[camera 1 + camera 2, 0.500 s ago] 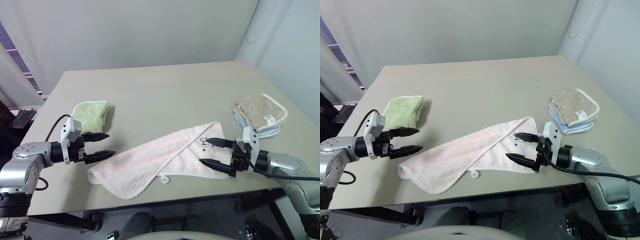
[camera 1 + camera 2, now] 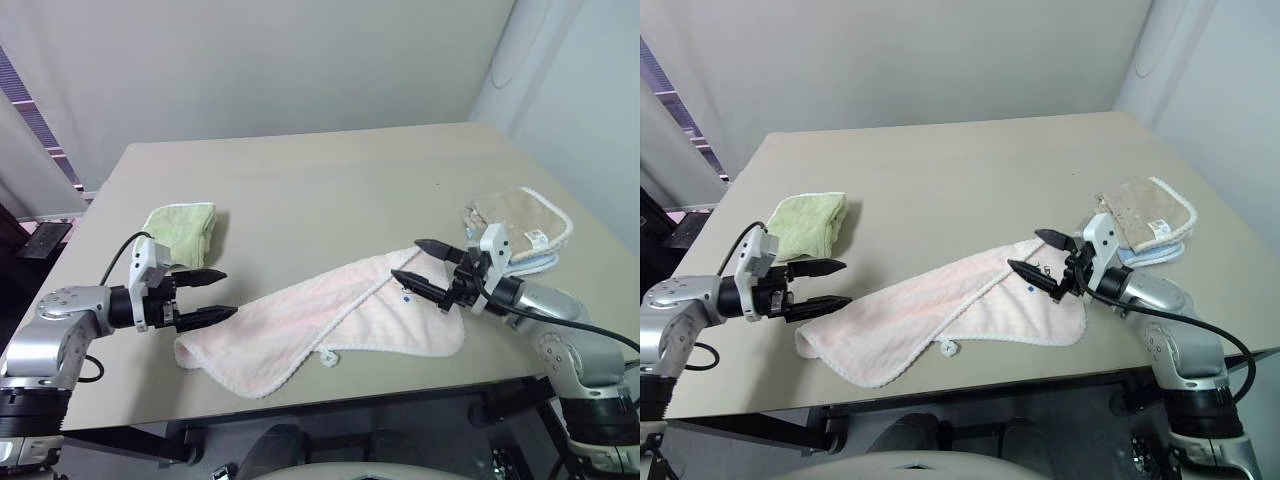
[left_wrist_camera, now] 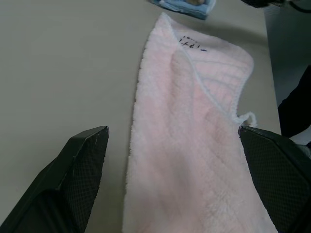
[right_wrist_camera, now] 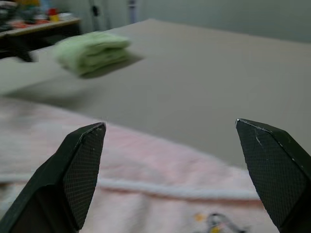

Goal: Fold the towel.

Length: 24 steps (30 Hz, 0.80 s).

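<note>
the towel (image 2: 330, 315) lies on the tabletop (image 2: 300, 190) near its front edge, loosely laid in one long band. its long axis runs slantwise: the low end is at the robot's left and near the front, the other end is further back at the robot's right. a small loop (image 2: 329, 357) hangs out from the front edge about in the middle, and a small dark embroidered mark (image 2: 405, 283) sits at the right end.

each end of the band has one end effector beside it. the left end effector (image 2: 215, 294) hovers just at the left end, its two black fingers wide apart and holding nothing, pointing along the band toward the right. the left wrist view shows the cloth stretching away straight between the fingers. the right end effector (image 2: 410, 265) is above the right end, close to the mark, also wide apart and empty, pointing toward the left. so the two face each other along the long axis, and neither touches the cloth as far as i can tell.

i judge that no grasp is made yet. each arm is nearer to its own end, so each should take its own end, and the fold would go along the long axis.
</note>
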### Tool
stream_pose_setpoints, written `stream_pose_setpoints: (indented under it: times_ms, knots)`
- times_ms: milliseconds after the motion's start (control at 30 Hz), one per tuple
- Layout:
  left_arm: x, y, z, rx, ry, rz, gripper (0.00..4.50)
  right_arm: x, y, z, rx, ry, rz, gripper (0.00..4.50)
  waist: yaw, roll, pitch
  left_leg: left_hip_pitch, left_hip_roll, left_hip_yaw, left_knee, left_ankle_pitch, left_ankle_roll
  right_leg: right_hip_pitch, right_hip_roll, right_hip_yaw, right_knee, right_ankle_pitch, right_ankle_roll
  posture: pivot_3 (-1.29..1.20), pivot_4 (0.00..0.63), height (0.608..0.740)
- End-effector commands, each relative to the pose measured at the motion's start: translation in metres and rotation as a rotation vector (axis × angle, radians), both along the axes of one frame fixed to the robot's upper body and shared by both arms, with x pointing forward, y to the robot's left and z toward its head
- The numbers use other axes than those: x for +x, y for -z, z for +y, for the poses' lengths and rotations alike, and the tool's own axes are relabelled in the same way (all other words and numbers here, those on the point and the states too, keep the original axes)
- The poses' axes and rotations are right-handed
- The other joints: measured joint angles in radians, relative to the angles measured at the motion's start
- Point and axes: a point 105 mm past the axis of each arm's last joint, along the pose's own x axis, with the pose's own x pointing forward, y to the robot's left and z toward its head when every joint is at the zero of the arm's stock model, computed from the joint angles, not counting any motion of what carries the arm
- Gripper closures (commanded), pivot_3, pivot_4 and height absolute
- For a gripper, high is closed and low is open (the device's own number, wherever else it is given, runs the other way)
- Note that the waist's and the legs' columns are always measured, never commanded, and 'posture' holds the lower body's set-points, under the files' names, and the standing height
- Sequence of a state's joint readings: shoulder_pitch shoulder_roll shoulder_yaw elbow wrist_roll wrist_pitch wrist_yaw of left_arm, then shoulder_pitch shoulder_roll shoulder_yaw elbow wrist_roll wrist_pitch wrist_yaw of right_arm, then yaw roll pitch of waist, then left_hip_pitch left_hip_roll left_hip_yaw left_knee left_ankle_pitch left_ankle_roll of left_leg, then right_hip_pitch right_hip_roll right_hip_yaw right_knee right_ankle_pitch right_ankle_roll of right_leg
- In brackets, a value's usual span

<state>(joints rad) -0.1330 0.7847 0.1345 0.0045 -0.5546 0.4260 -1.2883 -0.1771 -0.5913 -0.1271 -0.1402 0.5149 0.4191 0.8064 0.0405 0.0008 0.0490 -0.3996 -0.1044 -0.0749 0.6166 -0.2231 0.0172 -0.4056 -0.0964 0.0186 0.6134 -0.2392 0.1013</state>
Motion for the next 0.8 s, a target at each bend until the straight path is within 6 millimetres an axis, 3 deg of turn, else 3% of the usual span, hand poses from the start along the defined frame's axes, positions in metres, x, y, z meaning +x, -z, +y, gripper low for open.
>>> stream_pose_setpoints:
  times_ms: [33, 133, 200, 800]
  knots:
    - [0.001, -0.009, -0.010, 0.003, 0.021, -0.045, 0.00, 0.020, -0.006, -0.015, -0.017, 0.104, -0.038, 0.02, -0.001, 0.000, 0.000, 0.000, 0.000, 0.000, 0.000, 0.000, 0.000, 0.000, 0.000, 0.000, 0.000, 0.000, 0.000, 0.00, 0.000, 0.740]
    - [0.001, -0.008, -0.013, 0.001, 0.016, -0.047, 0.00, 0.045, 0.012, -0.032, -0.114, 0.235, 0.020, 0.02, -0.003, 0.000, 0.000, 0.001, 0.000, 0.000, 0.000, 0.000, 0.000, 0.000, 0.001, 0.001, 0.000, 0.000, 0.000, 0.00, 0.000, 0.740]
    - [-0.002, -0.010, -0.014, 0.002, 0.015, -0.047, 0.00, 0.051, 0.025, -0.039, -0.172, 0.250, 0.073, 0.02, -0.004, 0.000, 0.000, 0.003, 0.000, 0.000, 0.000, 0.000, 0.000, 0.001, 0.001, 0.002, 0.001, 0.000, 0.000, 0.00, 0.000, 0.740]
    - [-0.023, -0.012, -0.012, 0.011, -0.072, -0.040, 0.00, 0.094, 0.066, -0.048, -0.376, 0.237, 0.205, 0.02, -0.038, 0.001, 0.000, 0.010, 0.000, 0.001, -0.001, 0.001, 0.000, 0.007, 0.005, 0.004, 0.002, 0.000, 0.000, 0.00, 0.000, 0.740]
